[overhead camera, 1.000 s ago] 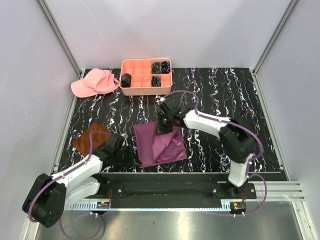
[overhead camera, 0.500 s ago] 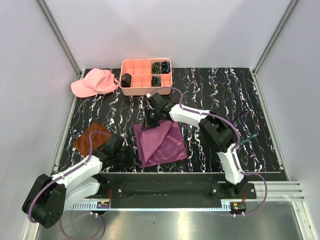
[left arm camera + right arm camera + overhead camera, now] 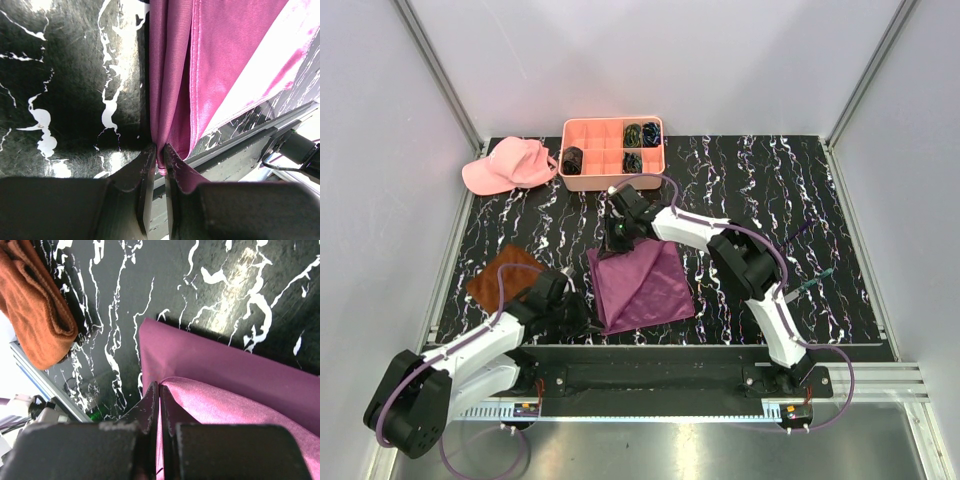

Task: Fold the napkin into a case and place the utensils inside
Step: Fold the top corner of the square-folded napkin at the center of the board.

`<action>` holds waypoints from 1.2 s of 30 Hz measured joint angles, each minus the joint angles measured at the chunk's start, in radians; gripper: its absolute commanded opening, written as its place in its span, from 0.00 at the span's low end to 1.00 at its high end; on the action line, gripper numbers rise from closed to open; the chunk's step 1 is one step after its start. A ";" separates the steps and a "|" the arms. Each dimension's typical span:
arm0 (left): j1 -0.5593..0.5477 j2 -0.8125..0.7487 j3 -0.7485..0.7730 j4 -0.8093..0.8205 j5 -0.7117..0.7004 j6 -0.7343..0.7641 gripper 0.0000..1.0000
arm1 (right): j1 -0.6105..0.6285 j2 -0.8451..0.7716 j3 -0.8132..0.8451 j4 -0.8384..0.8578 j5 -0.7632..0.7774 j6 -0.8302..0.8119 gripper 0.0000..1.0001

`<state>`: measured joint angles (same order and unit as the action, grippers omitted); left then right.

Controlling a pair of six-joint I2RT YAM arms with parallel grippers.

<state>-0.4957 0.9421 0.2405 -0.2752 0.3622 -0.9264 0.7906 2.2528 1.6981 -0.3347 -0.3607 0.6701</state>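
— Where do we find the napkin (image 3: 642,287)?

— Low in the middle of the overhead view, on the black marbled tabletop (image 3: 770,190), just above the arms' bases. It is folded over on itself, and a diagonal crease runs across its shiny top layer.

— And what do we make of the left hand (image 3: 584,322)?

— It sits at the napkin's lower left corner. In the left wrist view the hand (image 3: 159,152) is clenched on the napkin (image 3: 225,50). The magenta cloth is gathered into folds that run down into the narrow slit between the two dark fingers.

— What of the right hand (image 3: 620,238)?

— It is at the napkin's upper left corner, with the arm reaching in from the right of the frame. In the right wrist view its fingers are pressed together, so the hand (image 3: 159,392) is pinching a lifted edge of the napkin (image 3: 240,405). A flatter layer lies on the tabletop beneath that edge.

— What else do we see?

— A rust-brown cloth (image 3: 500,279) lies left of the napkin, beside the left arm, and it also shows at the upper left of the right wrist view (image 3: 40,315). At the top of the overhead view there is a pink cap (image 3: 510,165). Right of it stands a salmon compartment tray (image 3: 610,184) with dark coiled bundles (image 3: 633,160) in some of its cells.

— Do we see the utensils?

— One slim piece (image 3: 817,281) with a greenish end lies at centre right, beside the right arm. It is too small for us to tell what it is.
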 measured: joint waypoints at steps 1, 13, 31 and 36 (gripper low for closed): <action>0.000 -0.001 0.000 0.001 0.000 -0.002 0.18 | 0.000 0.005 0.004 0.000 0.000 0.000 0.00; 0.000 -0.011 -0.007 0.006 0.000 -0.009 0.18 | -0.002 0.038 0.068 0.001 -0.001 0.000 0.00; 0.000 -0.102 -0.007 -0.050 -0.008 -0.044 0.47 | -0.023 0.095 0.099 0.000 -0.027 0.010 0.33; 0.000 -0.252 0.046 -0.228 -0.063 -0.080 0.49 | -0.039 0.094 0.113 -0.012 -0.032 0.003 0.67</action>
<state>-0.4957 0.6899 0.2867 -0.5030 0.2996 -1.0069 0.7521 2.3470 1.8107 -0.3466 -0.3931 0.6731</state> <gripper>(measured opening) 0.490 0.500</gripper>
